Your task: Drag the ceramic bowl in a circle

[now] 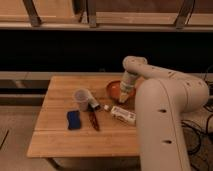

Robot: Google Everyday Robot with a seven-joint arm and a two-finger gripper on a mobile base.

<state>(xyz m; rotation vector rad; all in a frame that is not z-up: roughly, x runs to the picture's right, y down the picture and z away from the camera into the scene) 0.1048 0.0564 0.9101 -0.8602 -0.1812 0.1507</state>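
Note:
The orange-red ceramic bowl sits on the wooden table toward its right side, partly covered by my arm. My gripper reaches down into the bowl's right part, touching it. A small translucent whitish cup stands to the bowl's left.
A blue sponge-like block lies at front left. A dark red utensil lies beside it. A white tube or bottle lies in front of the bowl. My large white arm covers the table's right side. A dark shelf wall runs behind.

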